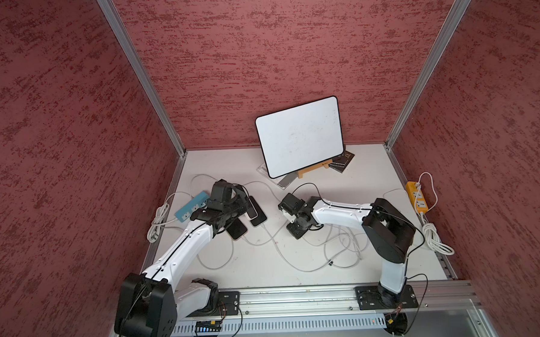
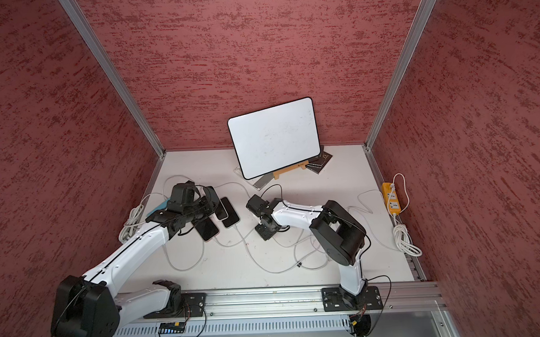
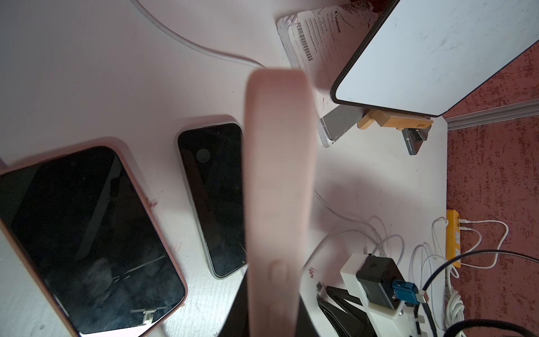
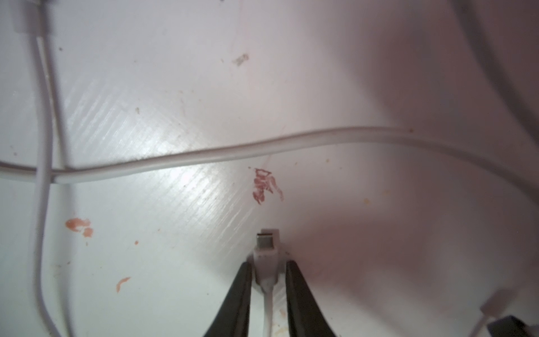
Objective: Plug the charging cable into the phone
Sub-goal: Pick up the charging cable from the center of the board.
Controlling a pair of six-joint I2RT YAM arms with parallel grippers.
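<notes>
Left gripper [image 3: 274, 300]: jaws clamped tight on the held phone [image 3: 277, 175], which had a pink case and stood on edge, apparently clear of the table [image 1: 267, 269]. The left wrist view caught only its long side and a side button; the charging port was not visible. Beneath lay a second pink phone [image 3: 87, 239] and a grey-rimmed phone [image 3: 215, 198], screens up. In both top views this cluster sat at about 9 o'clock from the table's middle, with the right arm's wrist near, at its 3 o'clock.

Right gripper [image 4: 267, 265]: part open around the plug [image 4: 265, 248] of the charging cable [image 4: 268, 309], fingers on either side of the white housing, metal tip standing proud just above the table.

Handling, judged: the cable was light and limp and would not push. Only the short housing was stiff, so the hold belonged there, close behind the tip. The phone was rigid with a fragile glass face, and its soft case should grip well. Best held across the flat faces, clear of the port end. Side load could bend the tip.
</notes>
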